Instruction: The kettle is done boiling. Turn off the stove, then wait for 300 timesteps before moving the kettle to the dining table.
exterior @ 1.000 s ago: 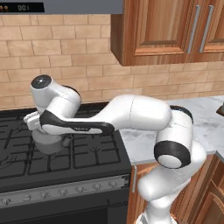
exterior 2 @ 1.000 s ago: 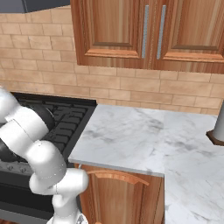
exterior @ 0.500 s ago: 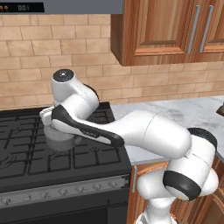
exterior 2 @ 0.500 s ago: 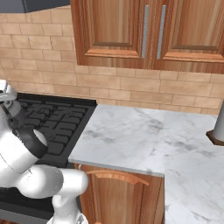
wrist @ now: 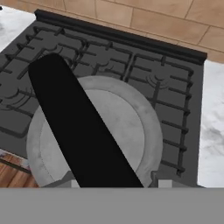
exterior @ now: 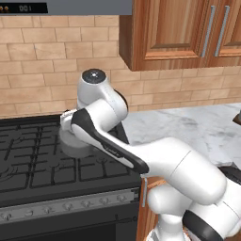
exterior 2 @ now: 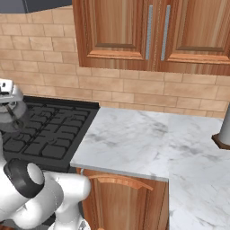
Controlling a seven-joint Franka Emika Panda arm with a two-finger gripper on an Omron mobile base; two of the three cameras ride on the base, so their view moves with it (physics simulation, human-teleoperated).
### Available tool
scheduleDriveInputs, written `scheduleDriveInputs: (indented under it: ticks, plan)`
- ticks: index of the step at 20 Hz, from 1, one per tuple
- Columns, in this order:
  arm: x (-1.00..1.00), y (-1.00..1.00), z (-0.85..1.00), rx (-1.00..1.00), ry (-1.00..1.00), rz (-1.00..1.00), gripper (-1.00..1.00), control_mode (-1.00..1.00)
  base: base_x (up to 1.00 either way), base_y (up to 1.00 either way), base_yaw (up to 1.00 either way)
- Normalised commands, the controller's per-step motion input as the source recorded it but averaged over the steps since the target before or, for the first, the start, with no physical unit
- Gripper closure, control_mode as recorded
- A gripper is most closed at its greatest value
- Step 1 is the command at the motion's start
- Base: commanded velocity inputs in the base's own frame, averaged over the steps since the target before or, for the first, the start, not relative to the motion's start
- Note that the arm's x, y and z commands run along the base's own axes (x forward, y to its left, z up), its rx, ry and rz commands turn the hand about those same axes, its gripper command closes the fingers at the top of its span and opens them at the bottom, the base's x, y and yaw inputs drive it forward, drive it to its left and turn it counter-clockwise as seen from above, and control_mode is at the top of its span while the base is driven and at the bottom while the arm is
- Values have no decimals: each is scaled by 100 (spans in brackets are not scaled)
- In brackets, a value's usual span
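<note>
Since a second ago the arm has risen and the kettle is up off the stove near its right edge, gripper clamped on its handle, so next we carry it level toward the dining table.

Small orange dots, then light grey digits, seemingly "001", on a dark display panel above the stove, otherwise too blurred to read

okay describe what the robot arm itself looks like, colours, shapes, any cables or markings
The arm is glossy white with smooth, rounded tubular links, dark grey caps and bands at the joints, and a black stripe along the forearm link. No loose cables or readable markings show. The gripper is a small, boxy white-and-grey block.
</note>
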Motion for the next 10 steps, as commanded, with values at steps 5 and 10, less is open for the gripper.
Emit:
scheduleDriveInputs:
  ticks: [5,10]
  plan:
    - [-25,-35,41,5,0,0,100,-100,0,0,0]
    - [-12,-19,26,3,0,0,100,-100,0,0,0]
